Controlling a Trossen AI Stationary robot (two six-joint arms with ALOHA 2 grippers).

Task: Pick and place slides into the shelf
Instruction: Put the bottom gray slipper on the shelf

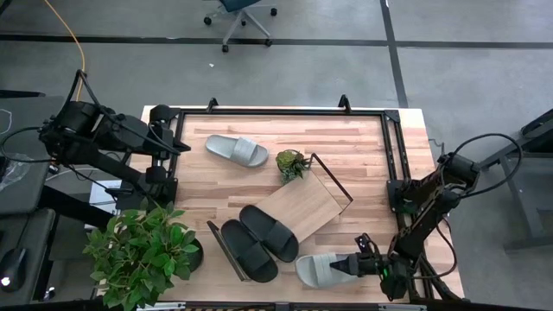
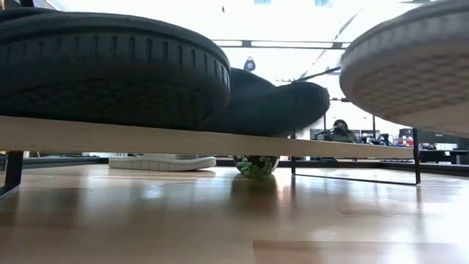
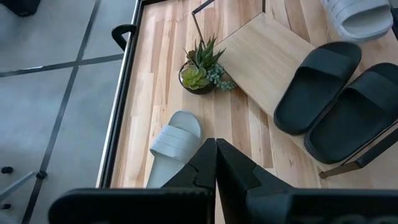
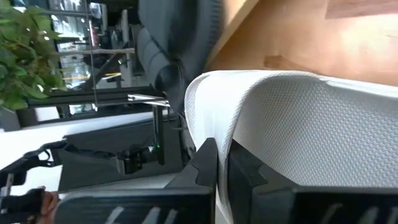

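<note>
The shelf (image 1: 302,206) stands slantwise mid-table, a light plank with thin black end frames. Two black slides (image 1: 259,242) lie sole-down side by side on its near-left end (image 2: 110,73). One grey slide (image 1: 236,150) lies flat on the table toward the far left (image 3: 176,142). The other grey slide (image 1: 318,269) is near the table's near edge, at the tip of my right gripper (image 1: 352,266), which is shut on it. My left gripper (image 1: 177,143) waits shut at the far-left edge (image 3: 216,163), short of the lying grey slide. My right gripper (image 4: 222,171) pinches the grey slide between its two fingers at the strap's edge, on the side toward the table's right (image 4: 231,134); heel or toe, I cannot tell. It comes level from the right. The slide is lifted, and its sole (image 2: 410,70) shows above the plank's level.
A small succulent in a pot (image 1: 291,164) stands on the table by the shelf's far end (image 2: 256,166). A large leafy potted plant (image 1: 143,250) fills the near-left corner. Black rails (image 1: 276,111) run along the table's edges. Bare wood lies right of the shelf.
</note>
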